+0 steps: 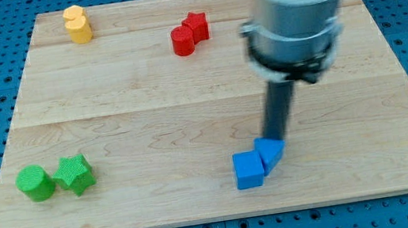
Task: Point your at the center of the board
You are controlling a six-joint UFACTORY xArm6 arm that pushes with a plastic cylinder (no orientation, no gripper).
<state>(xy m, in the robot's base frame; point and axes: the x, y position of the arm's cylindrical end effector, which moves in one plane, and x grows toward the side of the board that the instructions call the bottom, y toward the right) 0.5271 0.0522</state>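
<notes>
Nothing to grasp, no fingers: only my tip (pixel 274 138), touching the blue blocks (pixel 257 163) near the tabletop (pixel 145 90) bottom edge. Light, hard, sliding easily probably.

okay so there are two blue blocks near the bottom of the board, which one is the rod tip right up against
My tip meets the smaller blue block, the upper right one of the pair. The blue cube sits lower left of it, farther from the tip.

On the one pale wooden board (pixel 183 77) we count eight small blocks — two blue (pixel 249 170) (pixel 270 151), two green (pixel 35 183) (pixel 74 174), two red (pixel 183 40) (pixel 196 25), two yellow (pixel 78 24).
</notes>
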